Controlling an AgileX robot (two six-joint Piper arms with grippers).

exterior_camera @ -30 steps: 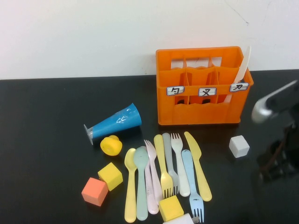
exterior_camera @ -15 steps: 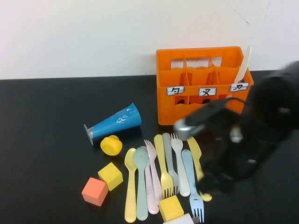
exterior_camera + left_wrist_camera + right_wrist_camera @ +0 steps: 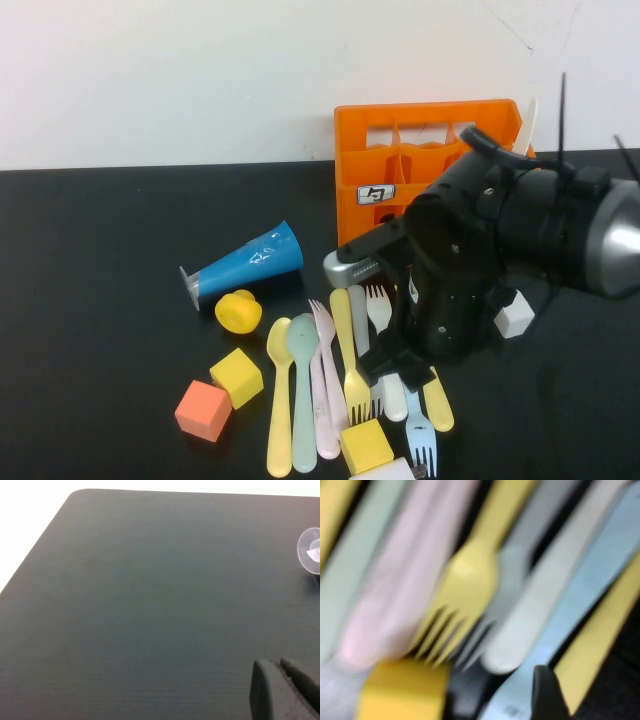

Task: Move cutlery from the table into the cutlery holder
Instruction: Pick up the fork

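Pastel plastic cutlery (image 3: 345, 385) lies in a fanned row on the glossy black counter (image 3: 100, 300), in front of the bright orange plastic cutlery holder (image 3: 395, 150). Holder: one white utensil (image 3: 527, 122) stands in its right-end compartment; other compartments partly hidden by the arm. Right claw (image 3: 547, 700) hangs low over the right side of the row, close above the light blue fork (image 3: 590, 600); it is open. Left claw (image 3: 285, 692) over bare counter, fingers together.

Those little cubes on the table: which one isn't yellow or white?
The orange cube, nearest the front-left corner, beside a yellow cube; the right gripper hovers over the cutlery.
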